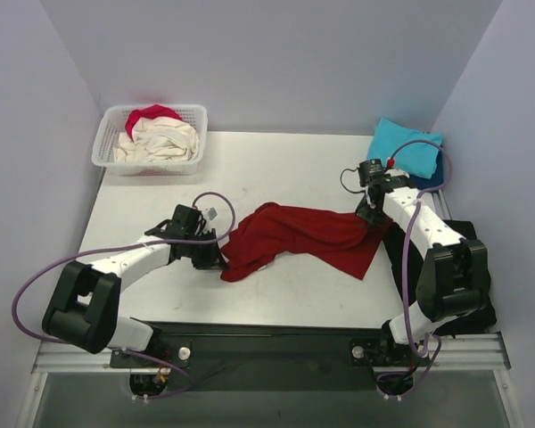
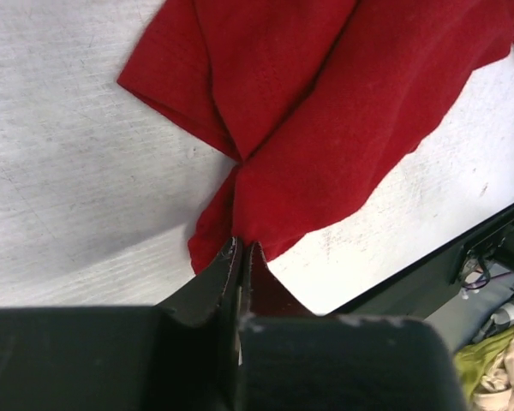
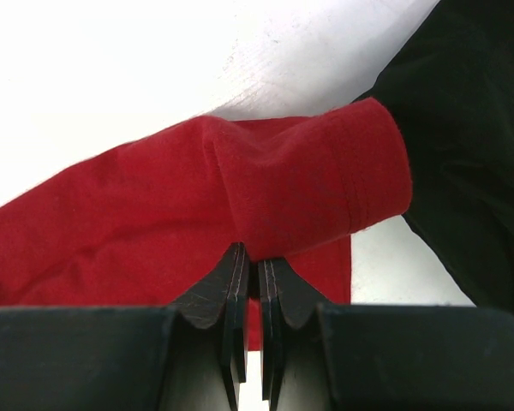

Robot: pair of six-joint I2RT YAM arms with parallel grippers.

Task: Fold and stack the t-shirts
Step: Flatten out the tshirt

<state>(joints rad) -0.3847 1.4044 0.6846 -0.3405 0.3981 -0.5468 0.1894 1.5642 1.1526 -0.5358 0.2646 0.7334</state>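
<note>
A dark red t-shirt (image 1: 303, 236) lies bunched across the middle of the table. My left gripper (image 1: 216, 254) is shut on its left edge; the left wrist view shows the cloth (image 2: 325, 111) pinched between the closed jaws (image 2: 242, 248). My right gripper (image 1: 371, 212) is shut on the shirt's right side; the right wrist view shows a sleeve (image 3: 325, 180) bunched just above the jaws (image 3: 249, 261). A folded turquoise t-shirt (image 1: 403, 147) lies at the back right on a navy one (image 1: 435, 176). Cream (image 1: 160, 141) and pink-red (image 1: 152, 114) t-shirts sit in the basket.
The white lattice basket (image 1: 109, 134) stands at the back left corner. A black cloth (image 1: 468, 234) hangs off the table's right edge, also in the right wrist view (image 3: 471, 154). The table's front edge and a dark frame (image 2: 463, 240) show in the left wrist view.
</note>
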